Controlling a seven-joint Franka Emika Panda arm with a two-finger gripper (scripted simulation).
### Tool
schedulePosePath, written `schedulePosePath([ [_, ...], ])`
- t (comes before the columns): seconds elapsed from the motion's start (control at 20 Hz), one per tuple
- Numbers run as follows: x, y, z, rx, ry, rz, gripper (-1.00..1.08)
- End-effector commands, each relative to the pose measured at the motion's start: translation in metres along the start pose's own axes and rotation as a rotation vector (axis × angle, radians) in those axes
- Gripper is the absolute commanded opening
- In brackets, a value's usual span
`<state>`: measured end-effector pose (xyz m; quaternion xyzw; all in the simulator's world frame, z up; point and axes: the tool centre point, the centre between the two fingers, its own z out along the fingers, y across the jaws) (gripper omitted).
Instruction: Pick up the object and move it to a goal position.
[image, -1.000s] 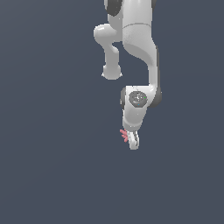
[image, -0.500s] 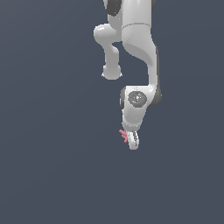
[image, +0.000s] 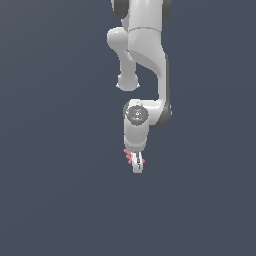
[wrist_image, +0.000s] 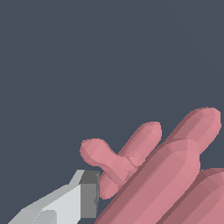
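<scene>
Object (wrist_image: 166, 170): a pink-red lattice of thin rounded bars crossing one another takes up the lower right part of the close wrist view, pressed against a grey pad on one white fingertip (wrist_image: 89, 194) of the pincer. In the farther exterior view the same object (image: 130, 157) appears tiny, peeking out at about nine o'clock from the tip of the pincer (image: 137, 165), which points down toward six o'clock beneath the white arm (image: 145, 55). The pincer looks narrowed onto the object, holding it; the second finger is not visible. No worktop or goal marker can be seen, only a plain dark blue-grey background. Judging by its thin bars, the object is probably light and stiff, with smooth rounded surfaces that could slip or twist. A hold squarely across a bar, near a crossing, seems safest.
</scene>
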<state>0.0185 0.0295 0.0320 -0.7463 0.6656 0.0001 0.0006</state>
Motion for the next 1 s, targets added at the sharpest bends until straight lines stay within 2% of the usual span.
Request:
schedulePosePath([
  [0.0,0.029,-0.001,-0.001,0.0,0.001,0.002,-1.0],
  [0.3,0.099,-0.005,-0.002,-0.001,0.001,0.002,-1.0],
  [0.5,0.133,-0.008,-0.003,-0.001,0.001,0.002,-1.0],
  [0.7,0.152,-0.01,-0.003,-0.001,0.001,0.002,-1.0],
  [0.95,0.157,-0.012,-0.003,-0.001,0.001,0.002,-1.0],
])
